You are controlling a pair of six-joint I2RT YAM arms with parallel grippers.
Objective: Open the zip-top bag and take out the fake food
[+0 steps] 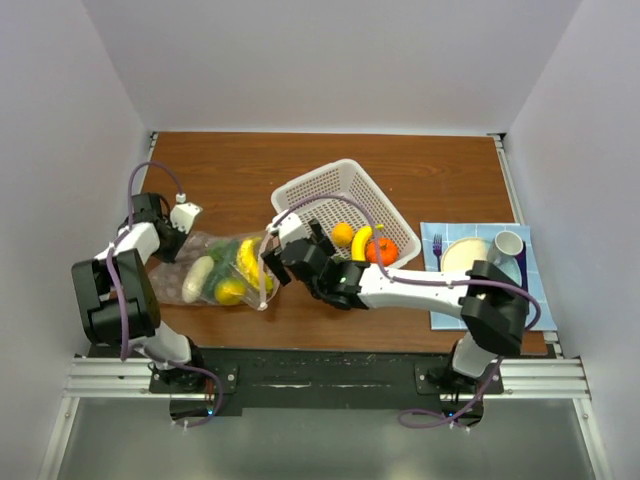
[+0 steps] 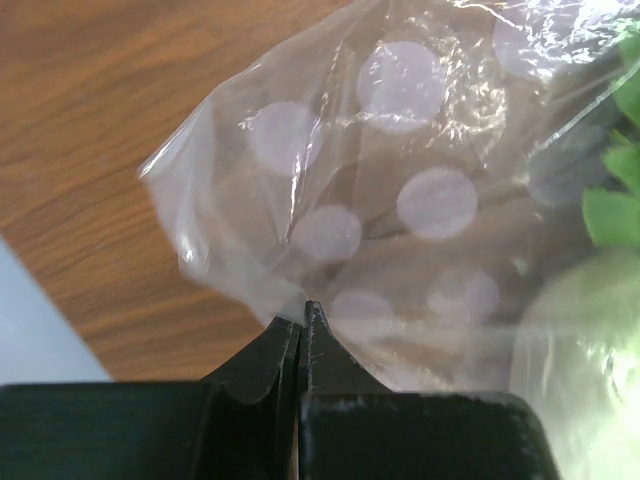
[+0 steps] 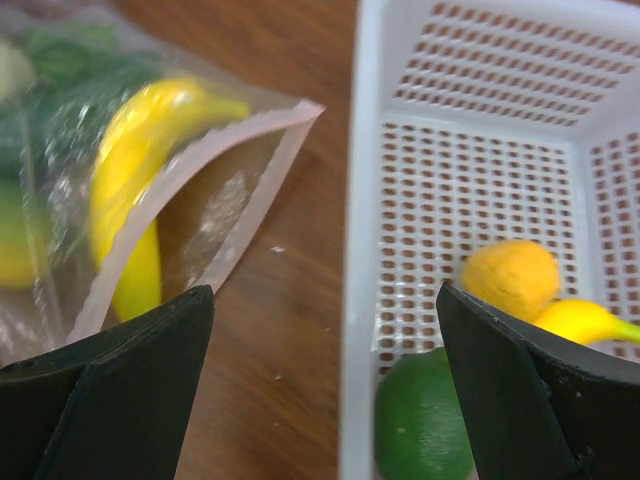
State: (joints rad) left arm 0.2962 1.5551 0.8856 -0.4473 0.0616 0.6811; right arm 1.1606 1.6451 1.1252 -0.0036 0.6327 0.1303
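Your left gripper [image 2: 302, 312] is pinched together on a corner of the clear crinkly zip-top bag [image 1: 193, 250], lying left on the brown wooden table [image 1: 450, 170]. Your right gripper [image 3: 322, 292] gapes wide between its zip edge and the white perforated basket [image 1: 335, 180]. Inside the bag sits yellow and green fake food [image 1: 245, 262].

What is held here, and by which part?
The left pincer is shut on the bag, pinching thin plastic at the end away from the zip. The right pincer is open, holding nothing.
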